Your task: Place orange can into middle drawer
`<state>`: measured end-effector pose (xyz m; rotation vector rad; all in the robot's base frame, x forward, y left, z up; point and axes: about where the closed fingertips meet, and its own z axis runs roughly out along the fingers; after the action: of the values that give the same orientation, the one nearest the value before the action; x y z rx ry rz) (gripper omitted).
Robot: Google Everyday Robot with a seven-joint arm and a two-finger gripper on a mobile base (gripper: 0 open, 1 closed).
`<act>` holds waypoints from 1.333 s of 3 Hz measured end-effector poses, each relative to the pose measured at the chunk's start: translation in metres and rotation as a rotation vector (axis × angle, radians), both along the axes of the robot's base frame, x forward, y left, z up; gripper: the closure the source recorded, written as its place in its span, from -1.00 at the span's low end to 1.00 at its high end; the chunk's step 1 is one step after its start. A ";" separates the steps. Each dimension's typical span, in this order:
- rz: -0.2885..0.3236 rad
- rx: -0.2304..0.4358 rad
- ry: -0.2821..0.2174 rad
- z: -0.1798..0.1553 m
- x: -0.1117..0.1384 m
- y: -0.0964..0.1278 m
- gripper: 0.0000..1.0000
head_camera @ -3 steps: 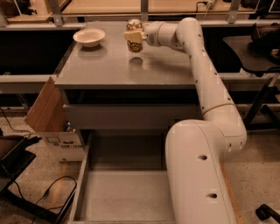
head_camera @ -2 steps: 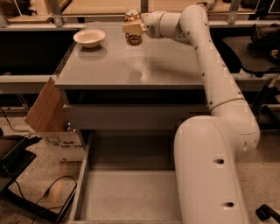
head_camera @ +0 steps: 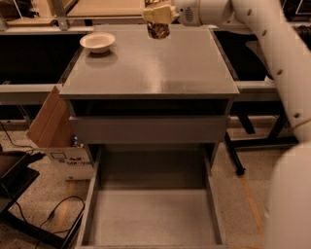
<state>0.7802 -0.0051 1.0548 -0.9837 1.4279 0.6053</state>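
Observation:
The orange can (head_camera: 158, 28) has a mottled orange-brown print and hangs above the back edge of the grey cabinet top (head_camera: 150, 68). My gripper (head_camera: 158, 13) reaches in from the upper right, at the top edge of the view, and is shut on the can's upper part. The can's top is cut off by the top edge of the view. The middle drawer (head_camera: 150, 219) stands pulled open at the bottom of the view, low in front of the cabinet, with a flat bare floor. It is far below and in front of the can.
A shallow white bowl (head_camera: 97, 42) sits on the cabinet top at the back left. A plain grey drawer front (head_camera: 148, 129) is shut under the top. A cardboard box (head_camera: 53, 131) and cables (head_camera: 53, 219) lie on the floor at the left. My white arm (head_camera: 286, 97) fills the right side.
The gripper has lifted the orange can off the cabinet top and carried it upward and slightly right. The bowl and the drawer have not moved.

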 end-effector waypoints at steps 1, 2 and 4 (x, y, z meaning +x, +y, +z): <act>0.057 -0.072 0.027 -0.012 -0.069 -0.026 1.00; 0.117 -0.104 0.107 -0.080 -0.138 -0.060 1.00; 0.082 -0.078 0.175 -0.147 -0.180 -0.109 1.00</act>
<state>0.6002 -0.1141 0.9078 -1.0754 1.5815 0.7147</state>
